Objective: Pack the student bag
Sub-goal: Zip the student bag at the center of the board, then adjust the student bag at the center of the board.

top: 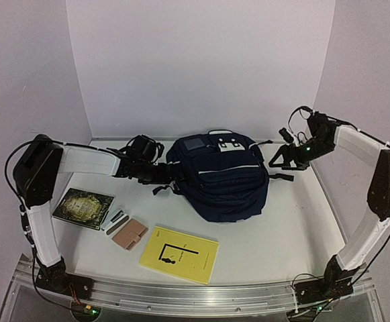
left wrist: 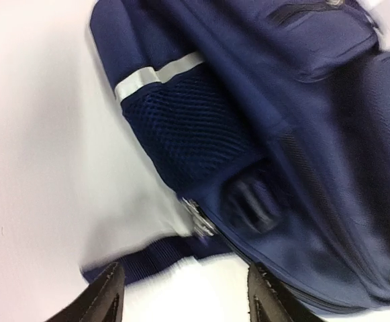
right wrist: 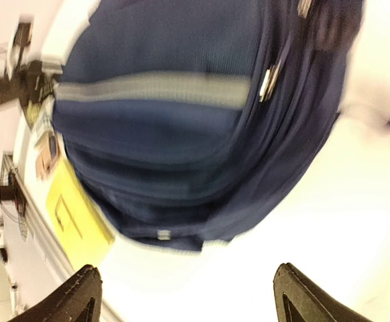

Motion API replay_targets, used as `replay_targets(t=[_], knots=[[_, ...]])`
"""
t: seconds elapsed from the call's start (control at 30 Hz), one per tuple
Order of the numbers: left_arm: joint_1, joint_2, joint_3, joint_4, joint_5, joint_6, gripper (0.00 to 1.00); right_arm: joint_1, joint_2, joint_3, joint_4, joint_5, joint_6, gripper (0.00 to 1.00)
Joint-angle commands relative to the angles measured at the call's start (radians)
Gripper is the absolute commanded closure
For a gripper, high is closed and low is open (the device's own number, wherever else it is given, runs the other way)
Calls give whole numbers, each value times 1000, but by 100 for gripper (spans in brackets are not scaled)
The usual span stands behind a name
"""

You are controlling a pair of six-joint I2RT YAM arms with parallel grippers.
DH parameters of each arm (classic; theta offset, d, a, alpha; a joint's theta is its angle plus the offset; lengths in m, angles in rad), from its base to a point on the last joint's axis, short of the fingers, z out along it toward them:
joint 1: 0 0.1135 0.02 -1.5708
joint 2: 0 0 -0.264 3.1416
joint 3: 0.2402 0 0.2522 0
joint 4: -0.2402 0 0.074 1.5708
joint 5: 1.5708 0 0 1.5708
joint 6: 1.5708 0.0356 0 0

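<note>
The student bag [top: 221, 176], dark navy with white piping and a white patch near its top, lies at the back middle of the table. It fills the left wrist view [left wrist: 268, 121] and the right wrist view [right wrist: 181, 114]. My left gripper [top: 162, 173] is open at the bag's left side, by a strap [left wrist: 144, 258] and a metal buckle [left wrist: 198, 218]. My right gripper [top: 280, 159] is open and empty, raised just right of the bag.
A yellow book [top: 180, 254] lies at the front middle. A dark patterned book [top: 84, 207], two grey pens [top: 116, 221] and a tan wallet [top: 130, 233] lie at the front left. White walls close in the back and sides.
</note>
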Motion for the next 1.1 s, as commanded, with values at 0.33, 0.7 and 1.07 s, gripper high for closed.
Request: replay_targets(t=[0.33,0.7,1.07], knots=[[-180,-32,-142,370,242,-236,21,105,242,-47,172,-142,105,24],[-6,105,58,226,212,-172,29,473,70,-294,462,-180,294,48],[90,9,132,50,199,-34,20,328,-153,-201,291,-25,175,14]])
